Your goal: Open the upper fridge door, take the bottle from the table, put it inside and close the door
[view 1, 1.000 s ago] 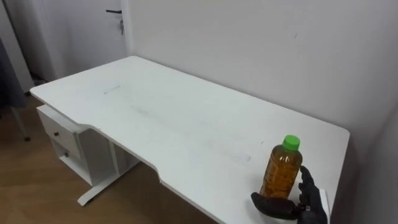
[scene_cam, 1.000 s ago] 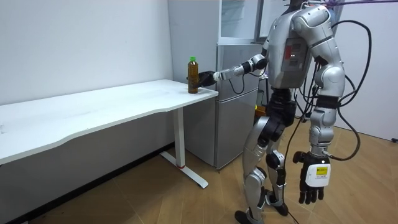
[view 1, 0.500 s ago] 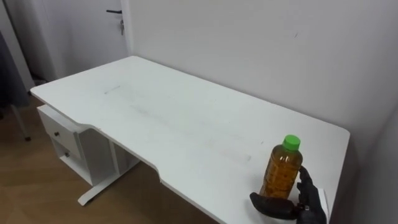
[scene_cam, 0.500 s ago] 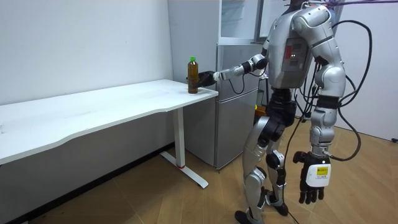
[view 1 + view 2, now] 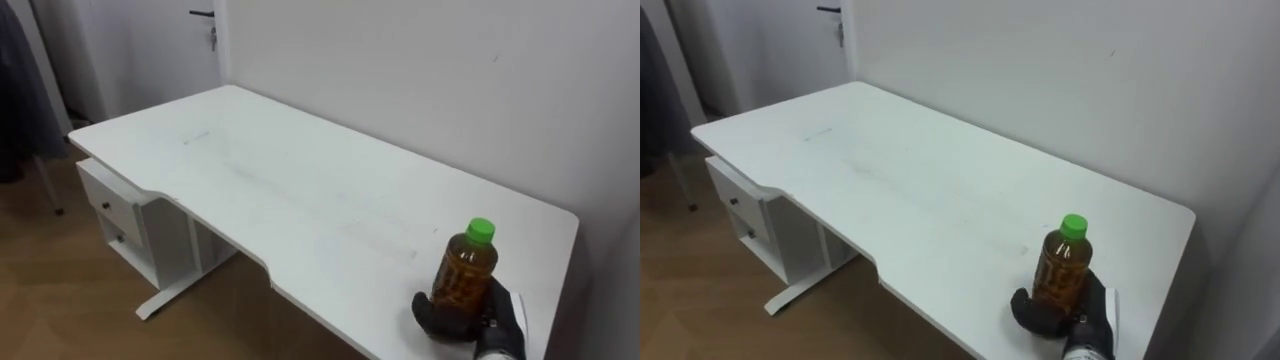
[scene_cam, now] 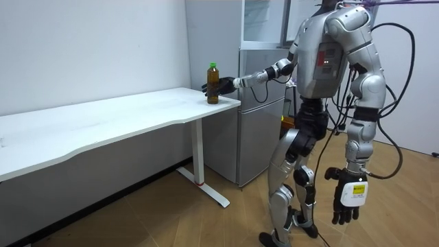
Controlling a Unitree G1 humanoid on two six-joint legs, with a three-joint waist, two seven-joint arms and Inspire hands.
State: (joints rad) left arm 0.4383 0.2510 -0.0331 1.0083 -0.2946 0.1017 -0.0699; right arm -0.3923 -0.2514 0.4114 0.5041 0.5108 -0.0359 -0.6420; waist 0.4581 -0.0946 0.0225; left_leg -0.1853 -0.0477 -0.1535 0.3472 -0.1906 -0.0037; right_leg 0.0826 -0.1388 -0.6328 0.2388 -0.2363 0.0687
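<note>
An amber bottle [image 5: 465,275] with a green cap stands upright near the right end of the white table [image 5: 280,180], close to its front edge. My right hand [image 5: 480,318] comes in from the lower right, its dark fingers and thumb still open around the bottle's lower half. In the room view the same hand [image 6: 223,86] is round the bottle [image 6: 213,82], not yet gripping it, at the table's corner, arm stretched out. My left hand [image 6: 350,199] hangs at my side with relaxed fingers. The fridge [image 6: 264,116] stands just past the table's end, beside me.
A white drawer unit [image 5: 120,215] sits under the table's left end. A wall runs behind the table, with a door [image 5: 205,20] at the far left. Wooden floor [image 6: 206,226] lies open in front of the table.
My right hand's thumb and fingers, spread on either side of the bottle before, are only starting to close round it. The eye view has shifted a little. The bottle still stands on the table.
</note>
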